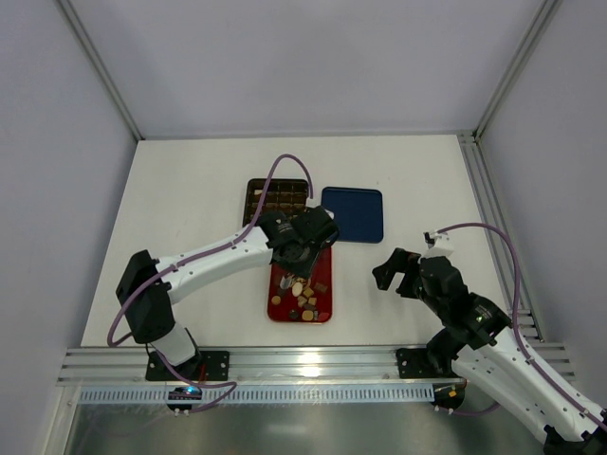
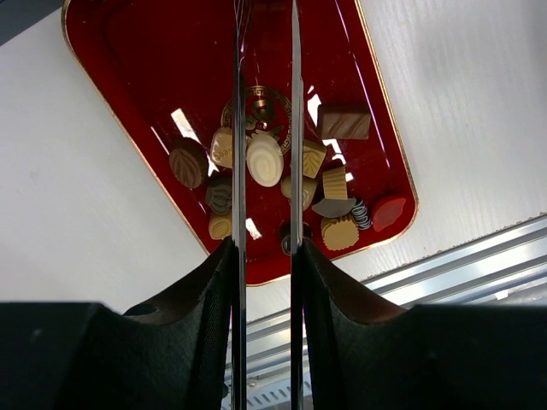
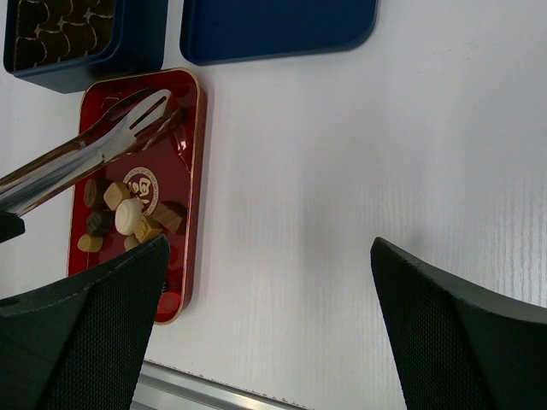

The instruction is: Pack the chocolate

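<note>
Several small chocolate pieces (image 1: 302, 296), dark brown, tan and cream, lie loose on the near half of a flat red tray (image 1: 323, 305). My left gripper (image 1: 302, 248) hovers over this tray and is shut on a pair of metal tongs (image 3: 94, 149). In the left wrist view the two tong blades (image 2: 238, 128) run out from my left gripper (image 2: 265, 249) above a cream oval piece (image 2: 264, 160) that lies on the tray (image 2: 128, 68). The tong tips (image 3: 154, 104) are slightly apart and hold nothing. My right gripper (image 1: 402, 268) is open and empty over bare table, right of the tray (image 3: 186, 154).
A dark brown gridded box (image 1: 278, 197) stands behind the red tray, with some cells filled (image 3: 60, 34). A flat blue lid (image 1: 352, 213) lies to its right (image 3: 278, 26). Aluminium rails (image 1: 313, 365) run along the near table edge.
</note>
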Motion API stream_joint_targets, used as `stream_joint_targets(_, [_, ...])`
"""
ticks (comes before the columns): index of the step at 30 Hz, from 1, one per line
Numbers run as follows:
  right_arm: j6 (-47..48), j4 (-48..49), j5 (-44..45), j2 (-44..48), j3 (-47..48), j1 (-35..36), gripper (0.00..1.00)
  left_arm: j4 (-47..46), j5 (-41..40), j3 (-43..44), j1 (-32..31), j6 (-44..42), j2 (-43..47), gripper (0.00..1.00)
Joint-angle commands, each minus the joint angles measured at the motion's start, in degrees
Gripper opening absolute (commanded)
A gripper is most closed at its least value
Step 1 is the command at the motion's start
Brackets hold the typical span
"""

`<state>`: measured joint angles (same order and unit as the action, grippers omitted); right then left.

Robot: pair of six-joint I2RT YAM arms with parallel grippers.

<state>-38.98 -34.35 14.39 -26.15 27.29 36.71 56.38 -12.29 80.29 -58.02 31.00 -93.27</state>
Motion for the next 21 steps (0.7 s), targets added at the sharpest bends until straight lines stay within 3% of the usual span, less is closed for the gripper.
stream_joint_targets(1, [-0.04, 1.65, 0.37, -0.30, 0.40, 0.29, 1.00, 0.66, -1.59, 1.89, -0.25, -0.51, 1.69, 0.33])
stream_joint_targets(21, [-0.39, 2.62, -0.15, -0.57, -0.31, 0.21, 1.00, 2.95, -2.64, 1.62, -0.25, -0.33, 6.87, 0.32])
